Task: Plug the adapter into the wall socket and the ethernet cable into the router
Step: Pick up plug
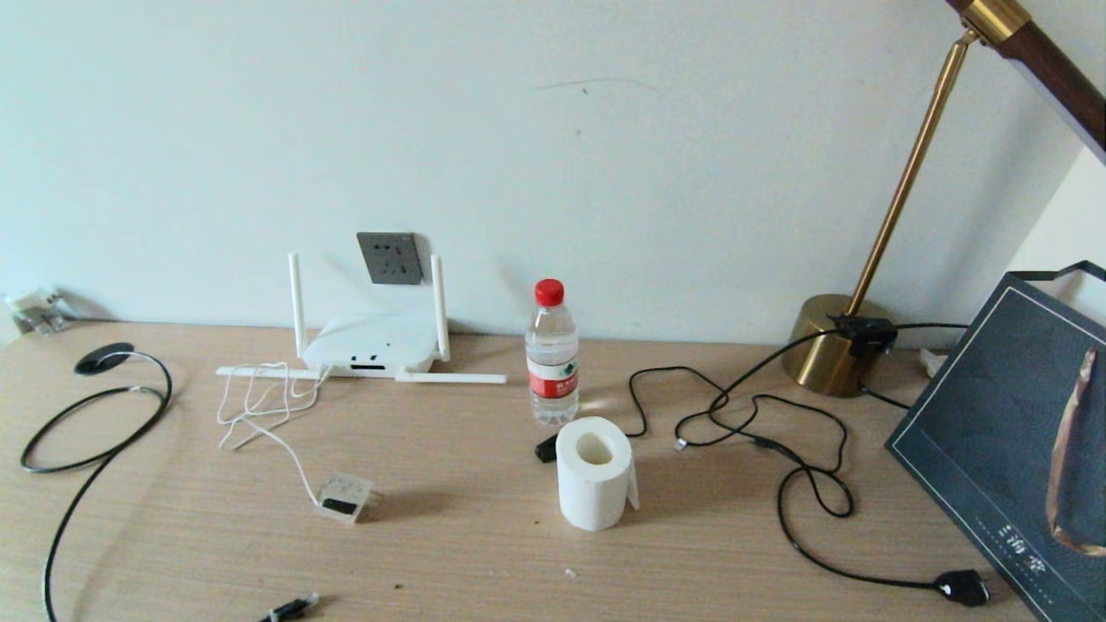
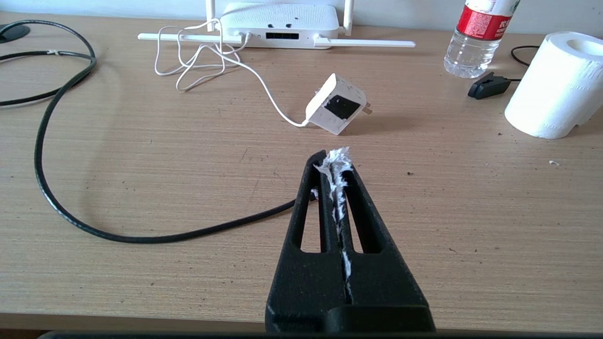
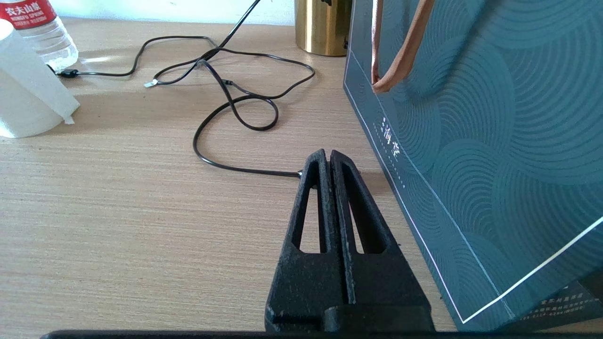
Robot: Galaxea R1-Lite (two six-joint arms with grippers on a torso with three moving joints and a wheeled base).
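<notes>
Both black claws sit pressed together and empty at the near edge of a pale wood-grain counter (image 1: 484, 553): the left claw (image 2: 333, 162), white shreds caught along its seam, and the right claw (image 3: 327, 157), close beside a dark teal paper gift bag (image 3: 494, 141). Just ahead of the left claw lies the small white cube-shaped adapter (image 2: 337, 104), dark face up, prongs pointing away from its thin white cord, which loops back to the router. The long black ethernet cable (image 1: 82, 449) curves along the counter's left side, its clear-tipped plug (image 1: 294, 607) at the near edge and its round black disc end (image 1: 104, 358) farther back. Mid-counter stand a white toilet-paper roll (image 1: 594, 473) and a clear red-capped water bottle (image 1: 551, 354). At the back, the flat white router (image 1: 370, 345) with slim stick antennas sits against the wall, directly below the dark grey square wall socket (image 1: 390, 257). A brass lamp base (image 1: 829, 345) stands far right, its thin black cord (image 1: 804, 466) sprawling forward.
</notes>
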